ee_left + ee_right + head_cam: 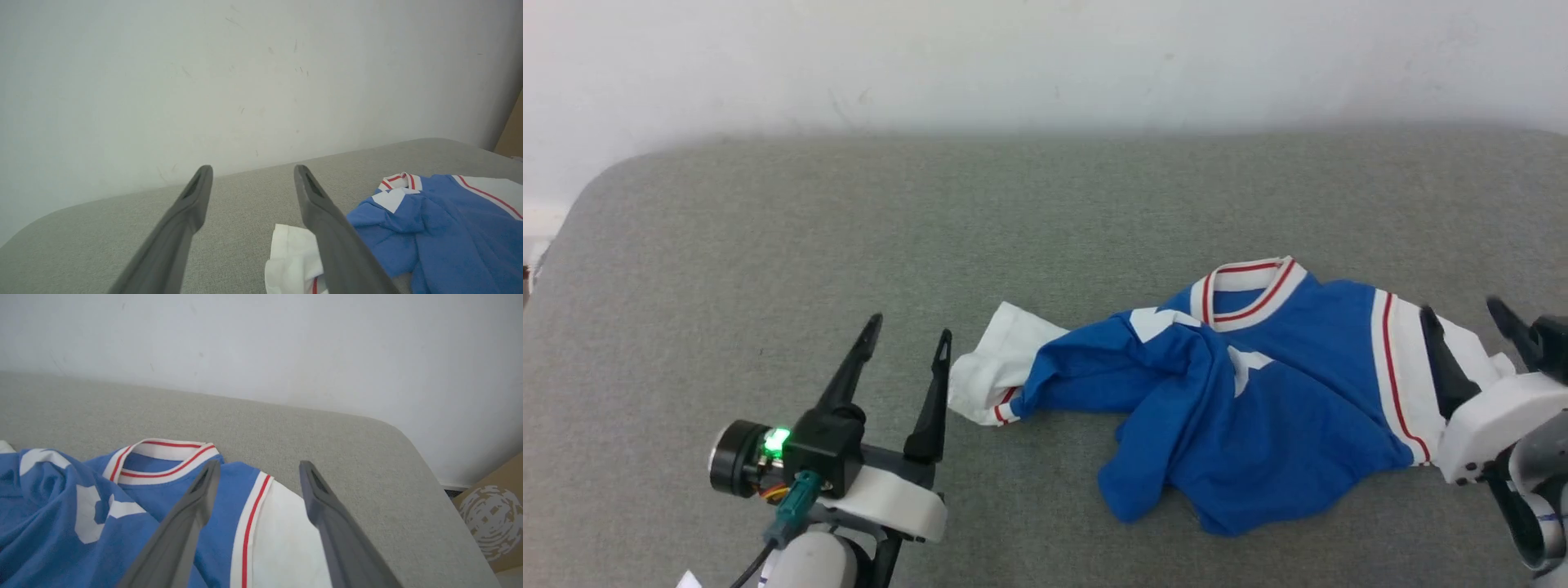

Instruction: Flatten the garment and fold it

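The garment (1258, 392) is a royal-blue jersey T-shirt lying crumpled on the grey padded surface (931, 245), collar toward the wall. Its striped V-neck collar (1250, 290) faces up, and one white sleeve (996, 367) sticks out to the left. My left gripper (907, 331) is open just left of that sleeve, holding nothing. My right gripper (1462, 310) is open above the other white sleeve (286, 539), its fingers spread over the cloth without gripping it. The left wrist view has the garment (441, 220) to the right of the open left gripper (253, 171).
A white wall (1045, 57) rises behind the surface. The surface's rounded corner (404, 437) lies to the right, with a brown cardboard box (494, 514) beyond and below it. Bare grey padding stretches across the left and far side.
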